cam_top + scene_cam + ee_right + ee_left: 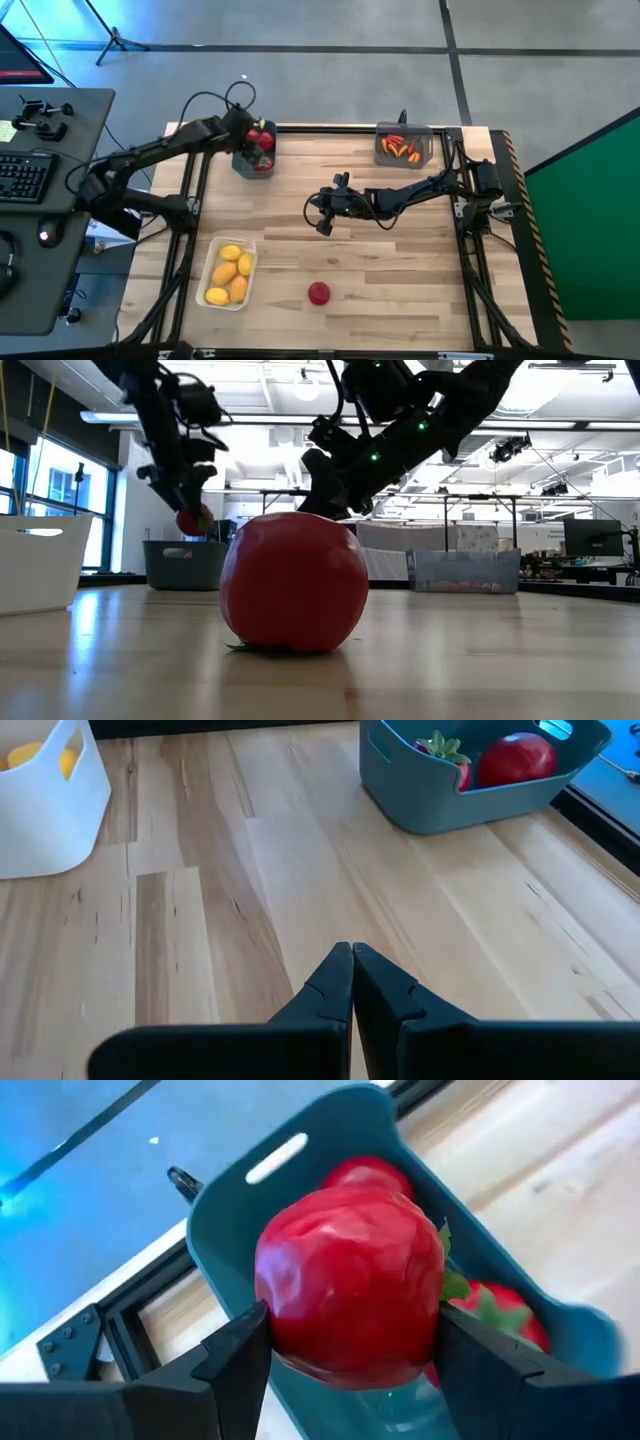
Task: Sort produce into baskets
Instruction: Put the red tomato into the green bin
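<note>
My left gripper is shut on a red tomato above the dark blue-grey basket at the table's far left, which holds other red tomatoes. In the low view the held tomato hangs above that basket. My right gripper is shut and empty above the table's middle. One red tomato rests on the table near the front. The white tray holds several yellow-orange mangoes. The smoky grey basket holds orange-red pieces. My left gripper pinches the red tomato by two opposite sides between its two fingers. The fingers point down from above. The tomato is lifted clear above the basket's opening.
A desk with a keyboard stands beyond the table's left edge. A black frame rail runs along the table's sides. Bare wood lies between the baskets and around the loose tomato.
</note>
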`<action>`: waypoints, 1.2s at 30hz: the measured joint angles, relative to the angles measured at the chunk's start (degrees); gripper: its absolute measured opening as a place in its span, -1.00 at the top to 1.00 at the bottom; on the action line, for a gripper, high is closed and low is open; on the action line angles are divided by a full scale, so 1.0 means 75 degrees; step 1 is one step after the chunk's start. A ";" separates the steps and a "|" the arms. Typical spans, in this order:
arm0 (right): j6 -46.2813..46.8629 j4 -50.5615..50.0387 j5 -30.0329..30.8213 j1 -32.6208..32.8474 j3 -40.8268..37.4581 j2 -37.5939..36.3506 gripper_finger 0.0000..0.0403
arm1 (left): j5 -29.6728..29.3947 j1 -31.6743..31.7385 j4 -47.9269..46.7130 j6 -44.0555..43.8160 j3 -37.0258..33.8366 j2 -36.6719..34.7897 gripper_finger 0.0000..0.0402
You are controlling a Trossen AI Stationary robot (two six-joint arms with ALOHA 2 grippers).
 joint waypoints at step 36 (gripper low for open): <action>0.0010 -0.0116 -0.0136 0.0035 0.0000 -0.0086 1.00 | -0.0076 0.0463 0.1591 0.1349 -0.0657 0.0199 -0.33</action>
